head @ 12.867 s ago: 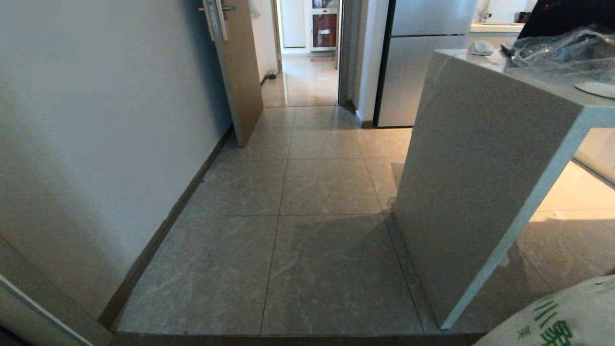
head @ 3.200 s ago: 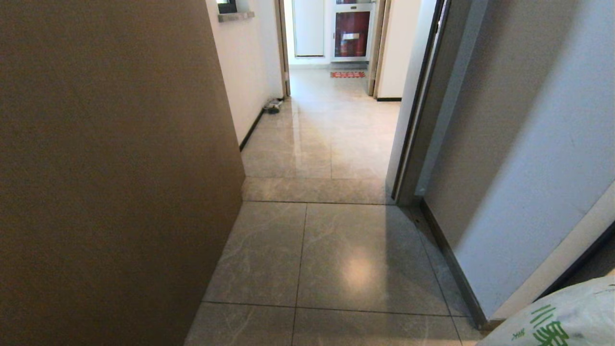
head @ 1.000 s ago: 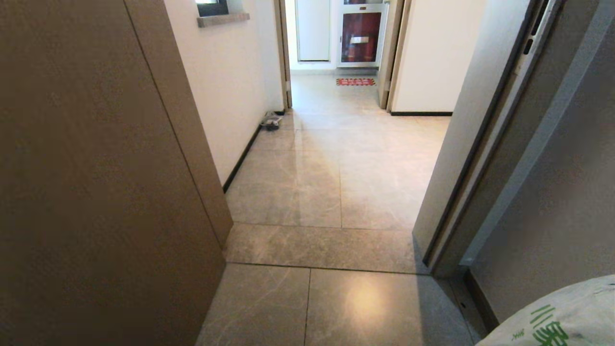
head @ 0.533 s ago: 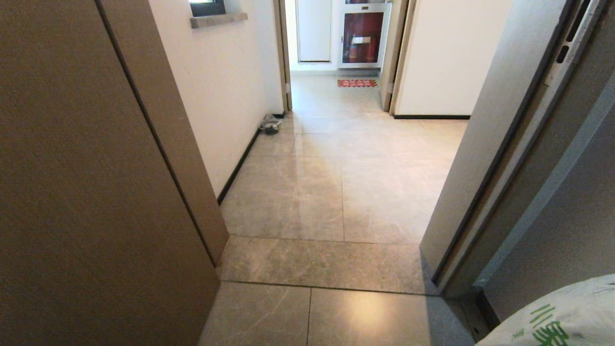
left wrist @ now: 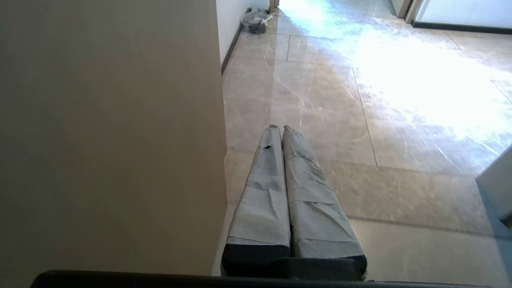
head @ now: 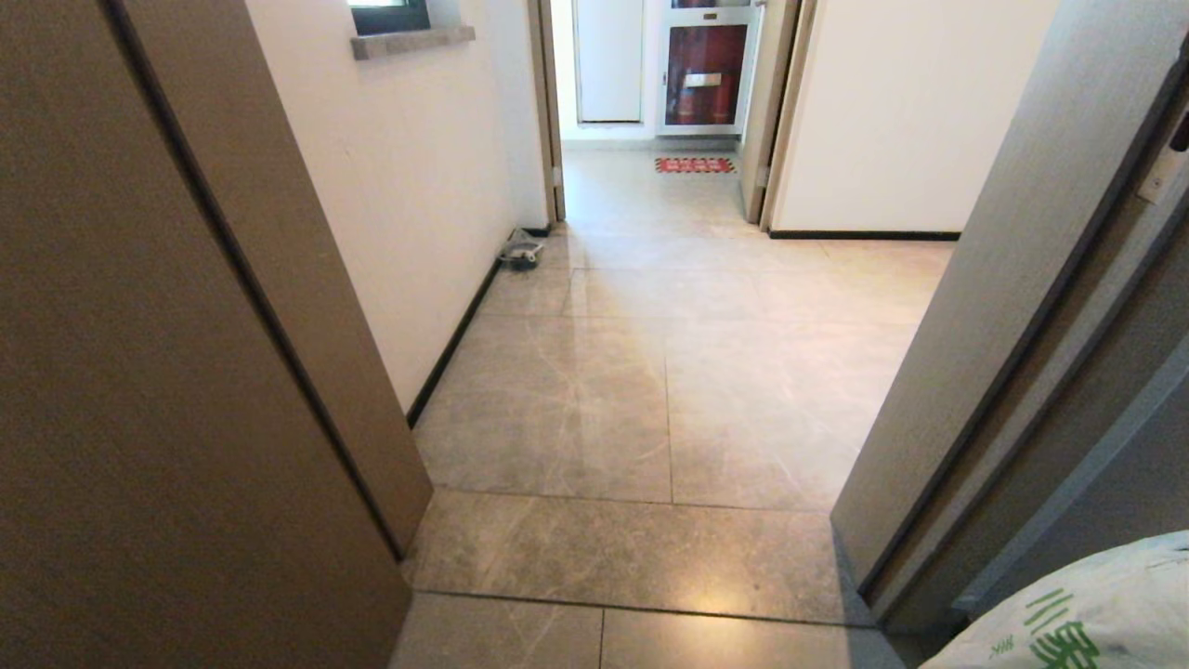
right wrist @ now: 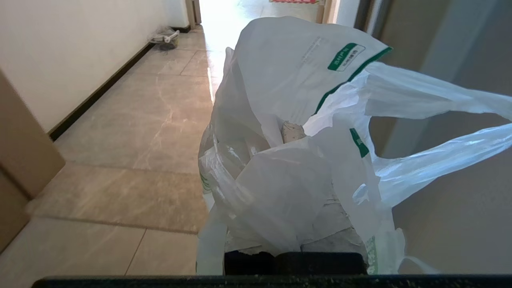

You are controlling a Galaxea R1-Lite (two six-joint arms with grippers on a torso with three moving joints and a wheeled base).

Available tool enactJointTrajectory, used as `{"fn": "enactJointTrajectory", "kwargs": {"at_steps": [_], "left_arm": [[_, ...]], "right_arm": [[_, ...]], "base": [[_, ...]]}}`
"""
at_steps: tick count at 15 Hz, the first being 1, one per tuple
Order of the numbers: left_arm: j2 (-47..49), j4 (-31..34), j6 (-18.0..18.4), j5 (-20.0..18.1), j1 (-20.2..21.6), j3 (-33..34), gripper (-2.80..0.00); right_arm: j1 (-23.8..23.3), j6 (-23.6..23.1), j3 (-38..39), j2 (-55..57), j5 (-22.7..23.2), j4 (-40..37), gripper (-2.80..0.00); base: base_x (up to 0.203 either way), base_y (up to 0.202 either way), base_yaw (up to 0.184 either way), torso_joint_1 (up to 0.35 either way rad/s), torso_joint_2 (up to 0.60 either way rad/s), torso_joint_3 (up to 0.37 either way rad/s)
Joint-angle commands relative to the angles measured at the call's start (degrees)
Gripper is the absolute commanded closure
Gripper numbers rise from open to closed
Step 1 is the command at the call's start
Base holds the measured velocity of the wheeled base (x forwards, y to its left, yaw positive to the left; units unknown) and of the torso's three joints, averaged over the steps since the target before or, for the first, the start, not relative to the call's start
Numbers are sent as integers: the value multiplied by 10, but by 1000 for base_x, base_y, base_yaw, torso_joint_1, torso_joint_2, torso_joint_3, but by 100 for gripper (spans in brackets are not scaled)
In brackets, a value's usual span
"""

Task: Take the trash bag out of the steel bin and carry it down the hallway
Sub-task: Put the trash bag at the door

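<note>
The trash bag [right wrist: 280,88], thin white plastic with green print, drapes over my right gripper [right wrist: 292,133], which is shut on it. Its loop handles trail off to one side. Only one taped fingertip pokes out of the folds. In the head view a corner of the trash bag [head: 1082,613] shows at the bottom right. My left gripper [left wrist: 279,129] is shut and holds nothing, just off the brown door's edge. The hallway [head: 669,372] of glossy marbled tiles runs ahead through the doorway. The steel bin is out of view.
An open brown door [head: 186,390] fills the left side and a grey door frame [head: 1003,334] stands on the right. A small greyish bag [head: 521,251] lies by the left baseboard. A red fire cabinet [head: 704,74] and a red mat [head: 694,164] mark the far end.
The whole view has advanced into the doorway: door and frame loom larger at the sides and more hallway floor shows. The bag stays in the same corner; both arms have moved forward, level.
</note>
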State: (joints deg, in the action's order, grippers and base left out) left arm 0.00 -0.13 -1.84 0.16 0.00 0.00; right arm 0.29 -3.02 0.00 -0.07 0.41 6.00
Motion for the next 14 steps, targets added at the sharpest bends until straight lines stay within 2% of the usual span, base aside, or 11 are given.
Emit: {"fn": "enactJointTrajectory", "kwargs": {"at_steps": [1, 8, 14], "left_arm": [[0, 0, -1, 0, 0, 0, 0], [0, 0, 2, 0, 0, 0, 0], [0, 0, 4, 0, 0, 0, 0]], "right_arm": [[1, -1, 23, 1, 0, 0, 0], [0, -1, 23, 1, 0, 1, 0], [0, -1, 23, 1, 0, 1, 0]], "base": [[189, 0, 2, -1, 6, -1], [181, 0, 1, 2, 2, 2], [0, 0, 0, 0, 0, 0]]}}
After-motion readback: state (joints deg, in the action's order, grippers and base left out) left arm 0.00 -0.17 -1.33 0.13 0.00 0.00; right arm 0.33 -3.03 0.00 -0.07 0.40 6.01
